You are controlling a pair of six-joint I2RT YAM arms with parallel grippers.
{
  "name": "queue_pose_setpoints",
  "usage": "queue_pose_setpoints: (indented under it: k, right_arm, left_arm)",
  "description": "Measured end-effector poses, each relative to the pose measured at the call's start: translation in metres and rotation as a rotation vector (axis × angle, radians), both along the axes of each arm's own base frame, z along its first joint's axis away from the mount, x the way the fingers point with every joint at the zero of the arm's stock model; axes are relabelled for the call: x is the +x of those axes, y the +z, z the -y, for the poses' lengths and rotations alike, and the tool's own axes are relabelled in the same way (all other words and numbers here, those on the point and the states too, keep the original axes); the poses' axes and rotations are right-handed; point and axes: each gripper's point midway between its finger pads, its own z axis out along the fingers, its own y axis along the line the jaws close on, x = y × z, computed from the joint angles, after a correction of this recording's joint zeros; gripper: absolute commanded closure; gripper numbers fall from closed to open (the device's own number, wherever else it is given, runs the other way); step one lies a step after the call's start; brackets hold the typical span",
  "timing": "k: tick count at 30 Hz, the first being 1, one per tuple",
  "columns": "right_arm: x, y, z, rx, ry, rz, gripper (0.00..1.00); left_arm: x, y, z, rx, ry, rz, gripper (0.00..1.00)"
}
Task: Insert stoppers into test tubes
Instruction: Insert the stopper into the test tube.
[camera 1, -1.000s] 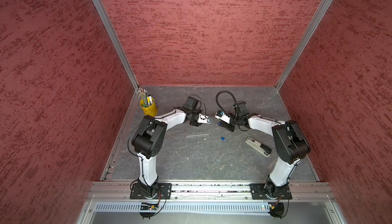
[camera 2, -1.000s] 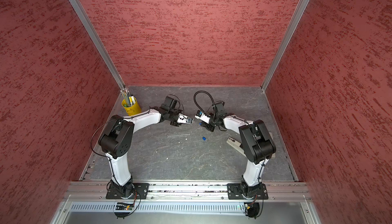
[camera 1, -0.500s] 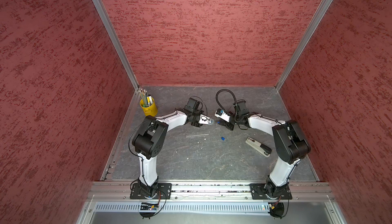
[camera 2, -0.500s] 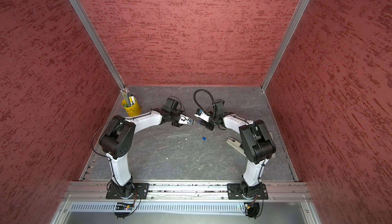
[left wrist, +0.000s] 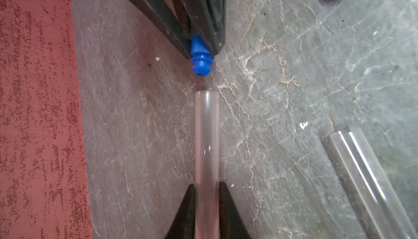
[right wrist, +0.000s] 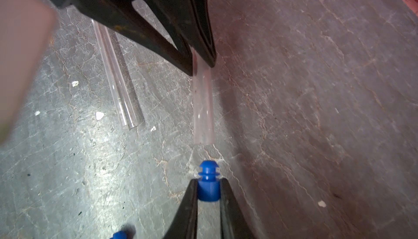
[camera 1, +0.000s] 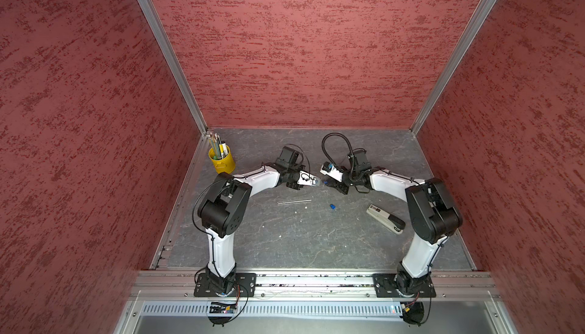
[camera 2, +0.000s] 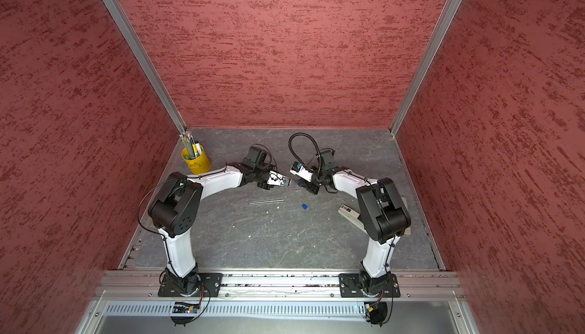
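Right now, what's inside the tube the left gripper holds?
Nothing visible: the held test tube looks clear and empty, the stopper outside its mouth. Its length behind the left gripper is hidden.

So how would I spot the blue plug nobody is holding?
Look at the middle of the table. The loose stopper lies between the lying test tube and the stapler. The other stopper is pinched in the right gripper; this one lies free.

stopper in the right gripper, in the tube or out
Out. The stopper in the right gripper sits short of the held test tube mouth, bare table showing between.
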Motion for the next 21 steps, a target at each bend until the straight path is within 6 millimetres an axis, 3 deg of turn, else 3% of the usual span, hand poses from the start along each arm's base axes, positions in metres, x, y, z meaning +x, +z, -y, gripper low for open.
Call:
queue_pose_setpoints:
  k: [21]
  right_arm:
    - [-0.0003,-0.0005,-0.0002,0.001,0.000,-0.003,0.81]
  left_arm:
    - [0.0010,0.0038,0.0065,-0.012,-0.010,0.022,0.80]
